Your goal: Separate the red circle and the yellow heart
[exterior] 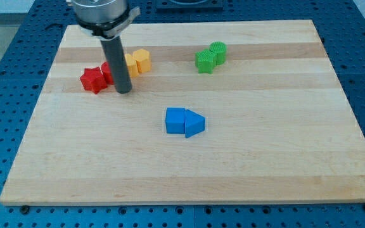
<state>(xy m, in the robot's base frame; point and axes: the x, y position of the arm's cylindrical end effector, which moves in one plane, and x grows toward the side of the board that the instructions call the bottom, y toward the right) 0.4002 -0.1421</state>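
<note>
my tip (123, 90) rests on the desk (189, 164) in the upper left part of the view, at the lower end of a dark rod that drops from a grey metal mount at the view's top. there is no claw on this arm, so no open or closed state can be told; the rod simply ends in the tip.

the tip sits at the front edge of a tight cluster of 4 blocks. at its 9 o'clock lies a red star (92, 80), a ridged, pointed shape. just behind the rod, at about 11 o'clock from the tip, shows a sliver of the red circle (106, 71); most of it is hidden by the rod, so its round outline cannot be confirmed. at 1 o'clock from the tip peeks the yellow heart (131, 64), orange-yellow and also partly covered by the rod, touching or nearly touching a yellow hexagon-like block (142, 60) on its right. whether the red circle and the yellow heart touch each other cannot be told, as the rod stands between them.

well apart, at 2 o'clock, are 2 green blocks (210, 57) pressed together. at 4 o'clock from the tip, near the desk's middle, lie a blue cube (175, 120) and a blue wedge-like block (194, 123), touching.
</note>
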